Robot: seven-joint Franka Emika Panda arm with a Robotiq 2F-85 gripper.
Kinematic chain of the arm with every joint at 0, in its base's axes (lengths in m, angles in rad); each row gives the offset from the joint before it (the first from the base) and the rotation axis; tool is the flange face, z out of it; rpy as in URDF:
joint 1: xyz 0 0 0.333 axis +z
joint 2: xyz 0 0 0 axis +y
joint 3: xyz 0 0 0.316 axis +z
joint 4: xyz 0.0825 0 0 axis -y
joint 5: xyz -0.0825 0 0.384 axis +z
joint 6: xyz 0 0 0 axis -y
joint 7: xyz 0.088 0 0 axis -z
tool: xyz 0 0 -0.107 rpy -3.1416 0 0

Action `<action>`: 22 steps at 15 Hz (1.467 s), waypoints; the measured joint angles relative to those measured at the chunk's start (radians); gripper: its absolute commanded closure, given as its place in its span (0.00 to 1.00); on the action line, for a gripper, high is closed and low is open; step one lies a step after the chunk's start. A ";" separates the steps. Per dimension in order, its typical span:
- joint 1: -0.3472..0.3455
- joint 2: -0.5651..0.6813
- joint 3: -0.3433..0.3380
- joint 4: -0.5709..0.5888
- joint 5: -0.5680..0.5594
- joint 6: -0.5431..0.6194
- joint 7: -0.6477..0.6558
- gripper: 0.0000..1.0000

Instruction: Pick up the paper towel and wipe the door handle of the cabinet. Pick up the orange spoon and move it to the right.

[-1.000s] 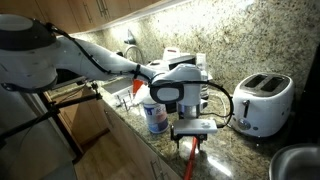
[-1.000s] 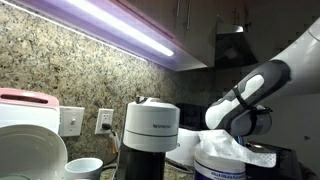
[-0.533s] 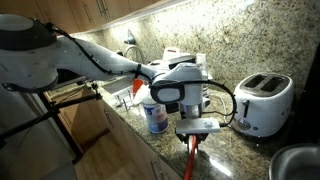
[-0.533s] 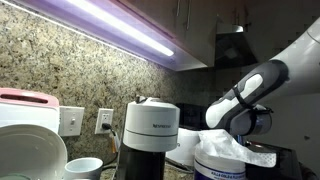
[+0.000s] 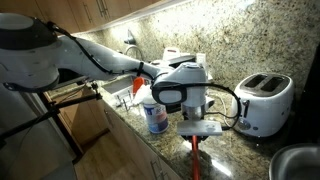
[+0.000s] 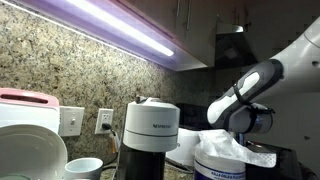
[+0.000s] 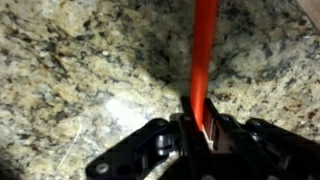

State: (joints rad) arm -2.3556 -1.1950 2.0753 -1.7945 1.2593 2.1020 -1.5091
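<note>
One robot arm [image 5: 100, 55] reaches over the speckled granite counter [image 5: 240, 150] and points its gripper [image 5: 196, 136] straight down, near the white toaster [image 5: 262, 102] and closer to the counter's front edge than the toaster is. The orange spoon [image 5: 195, 160] runs from under the gripper toward that edge, well clear of the toaster. From the wrist view the gripper [image 7: 200, 118] has its jaws pressed in on the orange spoon [image 7: 205, 45] from both sides, clamped on the slim handle, with the rest of it stretching away over the stone [image 7: 80, 60]. Whether the spoon is touching the counter or is just off it, I cannot tell. A white canister with a blue label [image 5: 155, 118] stands beyond the gripper from the toaster. In an exterior view the arm [image 6: 245, 98] shows behind a tub of wipes [image 6: 222, 158], which hides the gripper.
</note>
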 measured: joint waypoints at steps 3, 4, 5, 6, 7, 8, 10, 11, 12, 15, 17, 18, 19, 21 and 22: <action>0.023 0.026 -0.050 -0.035 0.078 0.001 -0.017 0.96; 0.043 0.043 -0.080 -0.060 0.108 0.003 -0.033 0.96; 0.068 0.063 -0.116 -0.092 0.138 0.007 -0.051 0.96; 0.099 0.083 -0.157 -0.128 0.164 0.010 -0.065 0.96; 0.132 0.105 -0.202 -0.165 0.188 0.012 -0.078 0.96; 0.164 0.125 -0.247 -0.201 0.203 0.013 -0.081 0.96; 0.223 0.159 -0.329 -0.264 0.224 0.014 -0.081 0.85; 0.244 0.171 -0.359 -0.288 0.229 0.015 -0.079 0.85; 0.258 0.180 -0.378 -0.306 0.231 0.015 -0.079 0.85; 0.265 0.189 -0.384 -0.323 0.233 0.018 -0.079 0.96; 0.266 0.188 -0.381 -0.324 0.232 0.018 -0.076 0.96; 0.266 0.188 -0.377 -0.324 0.232 0.018 -0.058 0.96; 0.267 0.186 -0.372 -0.323 0.233 0.029 -0.025 0.96; 0.269 0.185 -0.362 -0.323 0.248 0.068 0.062 0.96; 0.270 0.184 -0.358 -0.323 0.261 0.093 0.107 0.96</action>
State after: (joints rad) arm -2.0856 -1.0113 1.7175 -2.1178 1.5204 2.1949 -1.4020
